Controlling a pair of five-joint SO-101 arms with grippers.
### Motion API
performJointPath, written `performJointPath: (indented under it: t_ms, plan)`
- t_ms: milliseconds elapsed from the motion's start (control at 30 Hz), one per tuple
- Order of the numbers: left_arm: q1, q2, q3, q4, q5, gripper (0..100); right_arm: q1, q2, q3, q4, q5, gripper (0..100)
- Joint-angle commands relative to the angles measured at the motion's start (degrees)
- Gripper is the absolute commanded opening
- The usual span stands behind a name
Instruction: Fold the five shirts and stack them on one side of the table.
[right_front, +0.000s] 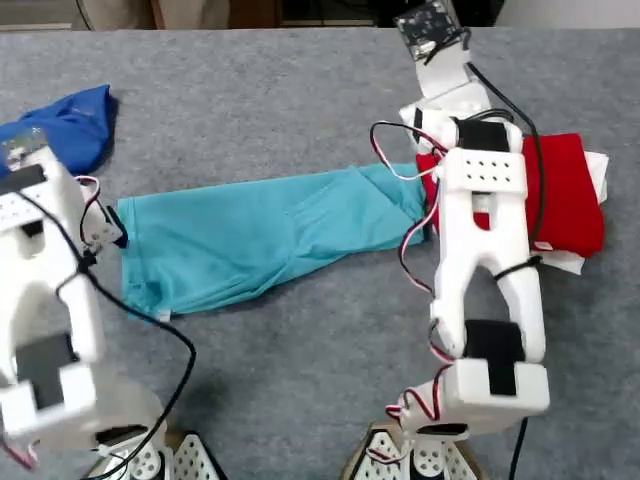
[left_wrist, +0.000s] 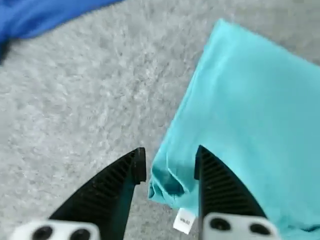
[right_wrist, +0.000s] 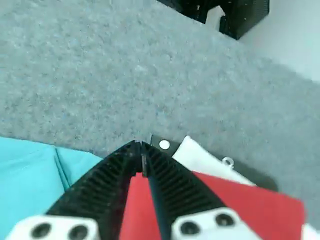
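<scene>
The teal shirt (right_front: 260, 235) was taken as the landmark. It was seen lying flat across the middle of the grey table (right_front: 280, 90) as a long, partly folded band.

At one end of the teal shirt the left gripper (left_wrist: 170, 160) was held low with its jaws apart. They were set astride a bunched corner of the cloth (left_wrist: 165, 182): one finger over the bare table just beside the teal shirt, the other over the fabric. A small white label (left_wrist: 185, 220) was seen sewn at that corner. Print was present on it, but it was too blurred to be read.

A blue shirt (right_front: 70, 125) was left crumpled beyond that same end of the teal shirt, apart from it.

At the opposite end of the teal shirt a red shirt (right_front: 570, 195) was seen folded, lying on top of a white shirt (right_front: 598, 170) whose edges showed around it. In the high view the stack was partly hidden by the right arm.

The right gripper (right_wrist: 141, 150) was held above the place where the teal shirt (right_wrist: 30, 175) met the red shirt (right_wrist: 240, 210). Its jaws were brought together at the tips. No cloth was caught between them.
</scene>
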Motion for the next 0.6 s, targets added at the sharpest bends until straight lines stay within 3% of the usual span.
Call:
performJointPath:
  t_ms: [0, 133, 233, 567]
  plan:
    - [0.8, 9.2, -8.1, 0.3, 0.4, 18, 1.7, 2.5, -0.7, -5.9, -6.5, 0.2]
    - [1.8, 15.2, -14.2, 1.2, -0.6, 18, 4.4, 4.6, 4.5, -15.4, -8.4, 0.2]
    - [4.6, 15.1, -16.8, 5.1, -1.2, 18, 7.5, 1.4, 5.0, -15.9, -6.8, 0.2]
    - [5.8, 15.3, -15.5, 4.4, -9.6, 18, 11.3, 2.1, 9.0, -25.3, -6.9, 0.2]
